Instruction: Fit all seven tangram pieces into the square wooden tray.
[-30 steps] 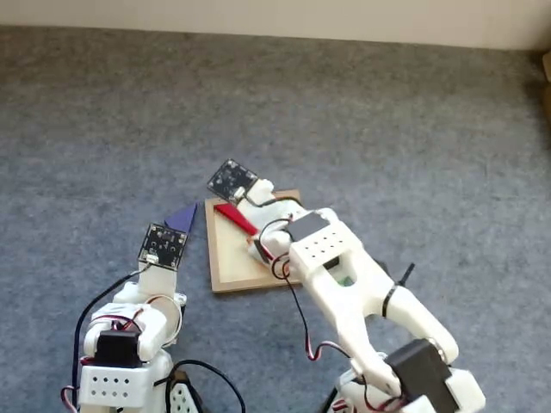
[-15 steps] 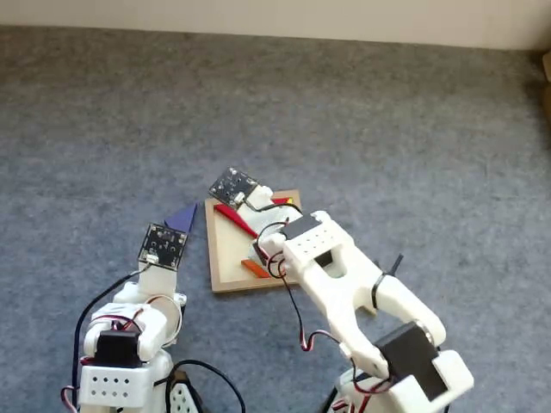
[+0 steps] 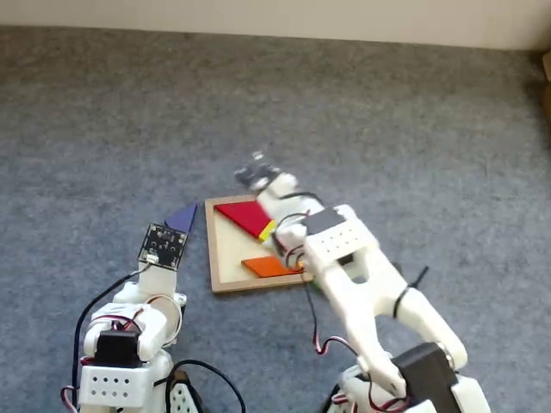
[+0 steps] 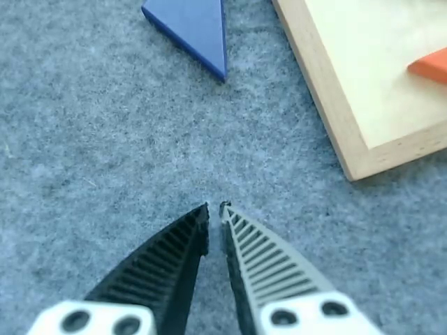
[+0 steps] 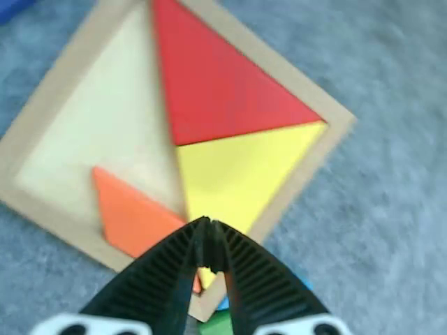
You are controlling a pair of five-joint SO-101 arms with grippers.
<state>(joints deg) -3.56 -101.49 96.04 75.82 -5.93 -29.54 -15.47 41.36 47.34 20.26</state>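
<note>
overhead, two wrist views; common tray point(image 3: 210, 249)

No readable text, labels, numbers or signs anywhere.

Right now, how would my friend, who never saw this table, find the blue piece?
Find the square wooden tray on the grey carpet. Just outside its rim, on the side nearest the left pincer, a dark blue triangle lies flat on the carpet. The red piece, the yellow piece and the orange piece sit inside the tray; this one lies outside it.
</note>
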